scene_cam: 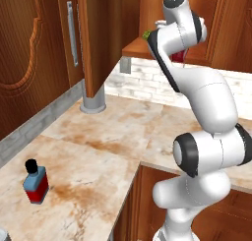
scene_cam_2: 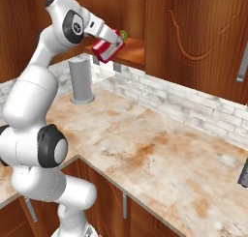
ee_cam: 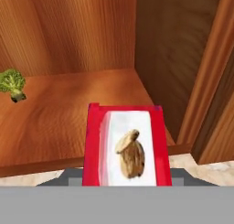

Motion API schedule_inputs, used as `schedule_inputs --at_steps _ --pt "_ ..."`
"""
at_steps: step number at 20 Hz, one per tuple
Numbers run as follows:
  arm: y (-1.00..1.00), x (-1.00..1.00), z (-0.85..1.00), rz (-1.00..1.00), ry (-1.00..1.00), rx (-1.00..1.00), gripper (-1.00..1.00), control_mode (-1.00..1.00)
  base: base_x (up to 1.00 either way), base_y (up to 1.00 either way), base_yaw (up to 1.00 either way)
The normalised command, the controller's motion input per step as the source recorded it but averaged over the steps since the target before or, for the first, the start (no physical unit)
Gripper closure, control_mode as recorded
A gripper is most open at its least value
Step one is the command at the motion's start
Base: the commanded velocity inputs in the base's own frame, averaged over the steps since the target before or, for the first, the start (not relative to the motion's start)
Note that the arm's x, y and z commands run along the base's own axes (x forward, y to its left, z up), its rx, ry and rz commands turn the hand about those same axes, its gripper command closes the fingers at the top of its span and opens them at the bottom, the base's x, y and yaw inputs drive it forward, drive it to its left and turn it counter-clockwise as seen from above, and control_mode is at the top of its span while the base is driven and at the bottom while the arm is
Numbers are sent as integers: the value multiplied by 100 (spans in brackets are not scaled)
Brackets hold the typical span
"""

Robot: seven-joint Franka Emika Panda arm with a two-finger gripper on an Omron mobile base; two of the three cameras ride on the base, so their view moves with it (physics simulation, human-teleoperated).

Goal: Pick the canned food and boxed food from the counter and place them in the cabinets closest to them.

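Cabinets [ee_cam: 68, 45] open; claw [scene_cam_2: 107, 51] apparently grips half-hidden boxed food [ee_cam: 127, 147].

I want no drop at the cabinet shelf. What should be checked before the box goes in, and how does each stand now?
1. Boxed food held in the gripper: ok.
2. Cabinet open ahead: ok.
3. Wooden shelf bare ahead of the box: ok.
4. Broccoli off to the side of the path: ok.
5. Box already past the shelf's front edge: not ok, it hangs in front of it.
6. Finger grip firm: cannot tell, the box hides the tips.
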Motion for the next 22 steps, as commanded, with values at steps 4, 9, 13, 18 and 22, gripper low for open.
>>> schedule_inputs --at_steps 4,9,13,18,22 --pt "0 9 -13 0 0 -1 100 -100 0 0 0" --pt "0 25 -5 0 0 0 100 -100 0 0 0" --pt "-4 53 0 0 0 3 100 -100 0 0 0" --pt "-14 58 0 0 0 2 100 -100 0 0 0" --pt "-20 56 -3 0 0 1 100 -100 0 0 0"
